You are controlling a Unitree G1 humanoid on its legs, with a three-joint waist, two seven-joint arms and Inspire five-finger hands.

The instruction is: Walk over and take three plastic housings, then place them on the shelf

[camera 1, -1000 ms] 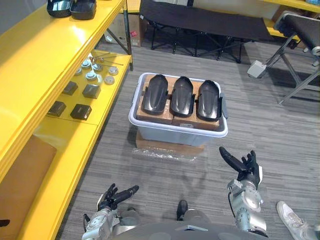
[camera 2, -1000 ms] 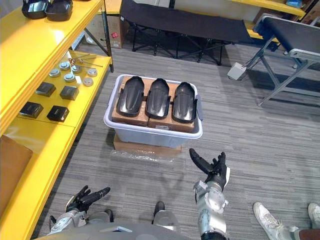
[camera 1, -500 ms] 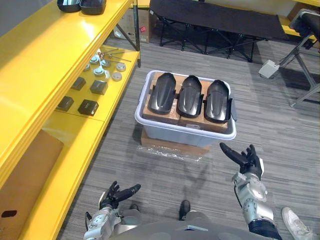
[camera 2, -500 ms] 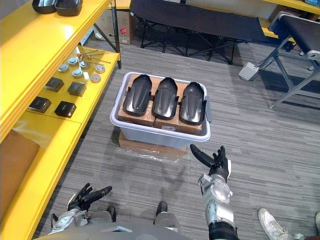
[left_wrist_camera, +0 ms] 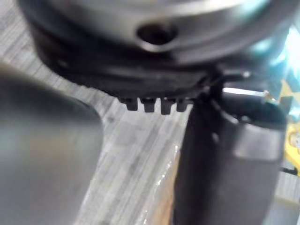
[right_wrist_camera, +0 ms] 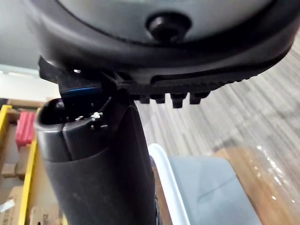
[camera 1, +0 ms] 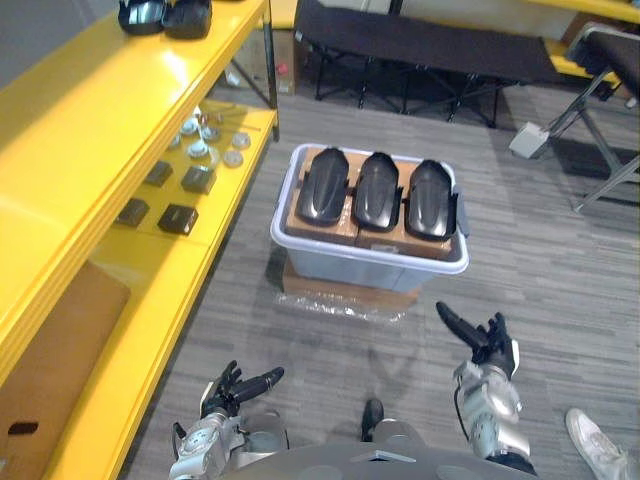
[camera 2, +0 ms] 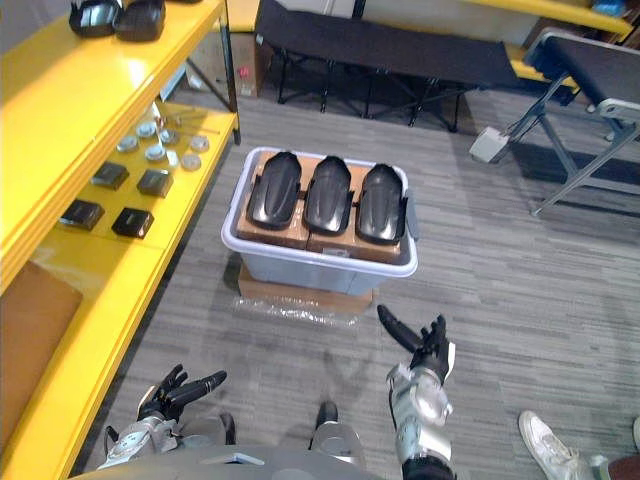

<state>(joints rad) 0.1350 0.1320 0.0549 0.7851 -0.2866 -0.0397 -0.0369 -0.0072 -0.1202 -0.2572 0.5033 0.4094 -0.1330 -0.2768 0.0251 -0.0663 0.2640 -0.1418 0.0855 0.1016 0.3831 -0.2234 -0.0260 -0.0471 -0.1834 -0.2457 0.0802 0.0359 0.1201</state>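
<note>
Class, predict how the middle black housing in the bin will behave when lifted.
The middle housing is probably stiff, since it holds a moulded domed shape. Its glossy rounded back may slip in a grasp. It is likely light, as it looks like a thin shell.

The room around you
You stand on grey striped carpet point(camera 1: 560, 270), with a yellow shelf unit point(camera 1: 90, 150) running down your left, a black folding cot point(camera 2: 390, 45) across the far side and a metal-legged bench point(camera 2: 590, 70) far right.
</note>
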